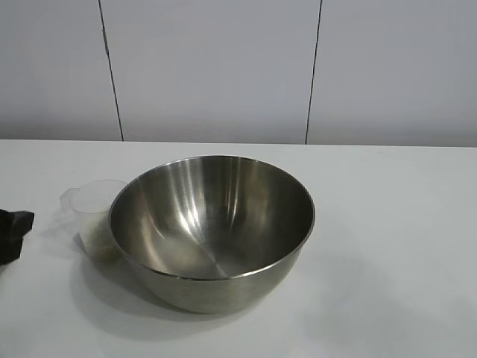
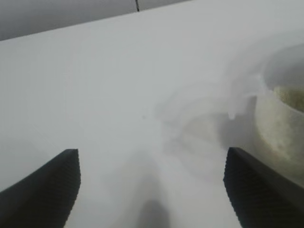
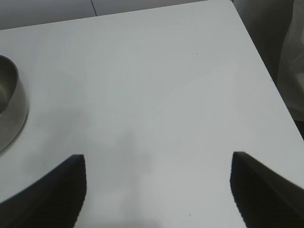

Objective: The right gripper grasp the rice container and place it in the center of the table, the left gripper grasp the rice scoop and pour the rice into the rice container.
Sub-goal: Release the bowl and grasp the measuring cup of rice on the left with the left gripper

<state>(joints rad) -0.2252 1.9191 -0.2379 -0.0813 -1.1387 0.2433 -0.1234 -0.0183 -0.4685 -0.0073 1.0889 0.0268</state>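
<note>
The rice container (image 1: 212, 231) stands mid-table (image 1: 402, 246), the rice scoop (image 1: 95, 220) (holding rice (image 1: 100, 240)) touching its rim at nine o'clock. The left gripper (image 2: 151, 190), fingers spread and empty, approaches the scoop. The right gripper (image 3: 158, 190), also spread, hangs empty.
</note>
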